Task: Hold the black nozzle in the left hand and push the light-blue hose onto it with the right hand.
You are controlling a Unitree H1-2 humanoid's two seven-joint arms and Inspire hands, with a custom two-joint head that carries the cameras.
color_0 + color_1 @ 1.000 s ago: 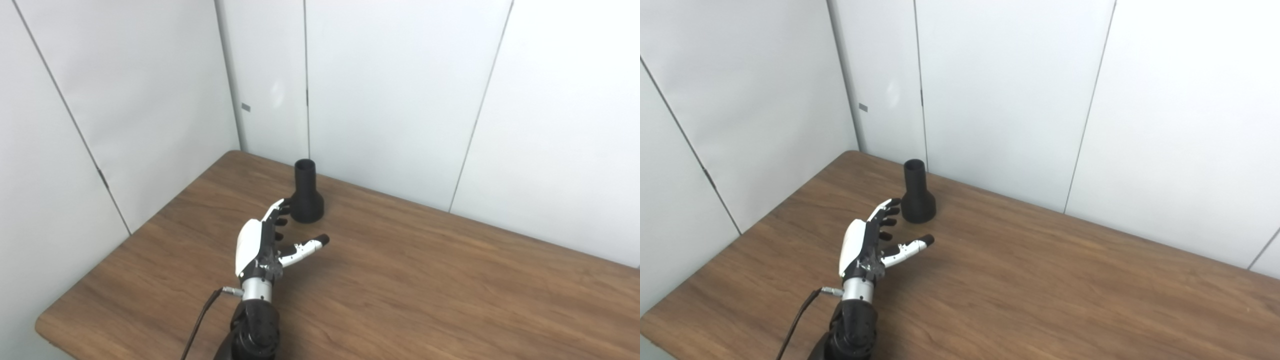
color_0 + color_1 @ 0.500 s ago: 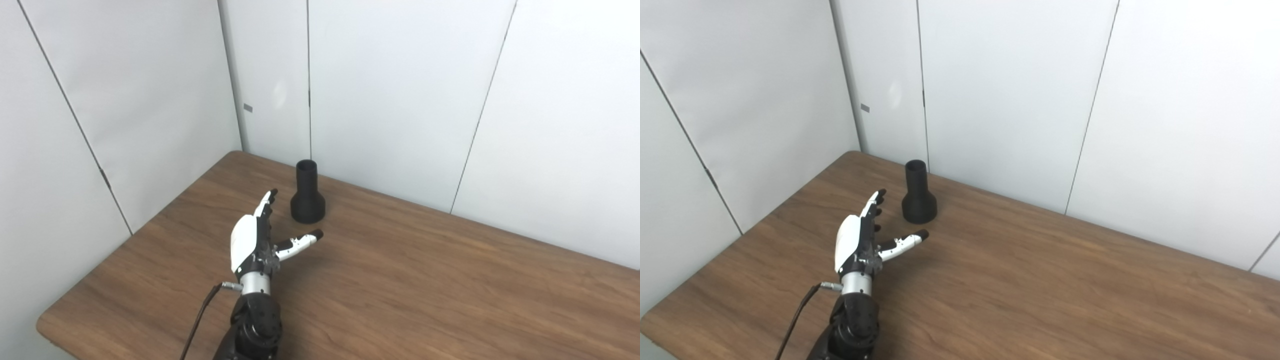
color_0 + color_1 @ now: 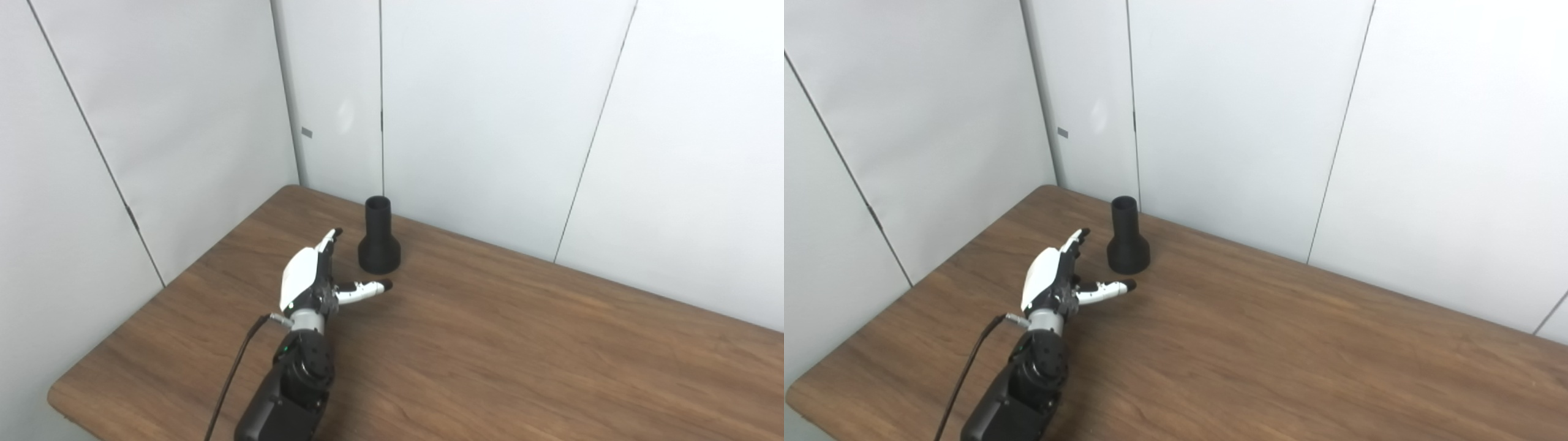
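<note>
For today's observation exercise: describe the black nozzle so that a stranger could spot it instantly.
On the brown wooden table, look toward the far left corner near the white wall panels. The black nozzle stands upright there, flared base down, just beyond the open left hand; it is the only loose object in view.

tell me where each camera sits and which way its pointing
Left eye view: on the robot's head, looking down and forward at the table and white wall panels; the left hand, open, and its forearm show near the black nozzle.
Right eye view: on the head beside it, facing the same way; the same hand and forearm appear.
Shared: the standing nozzle, the left hand and the table; neither shows the right hand or a hose.
</note>
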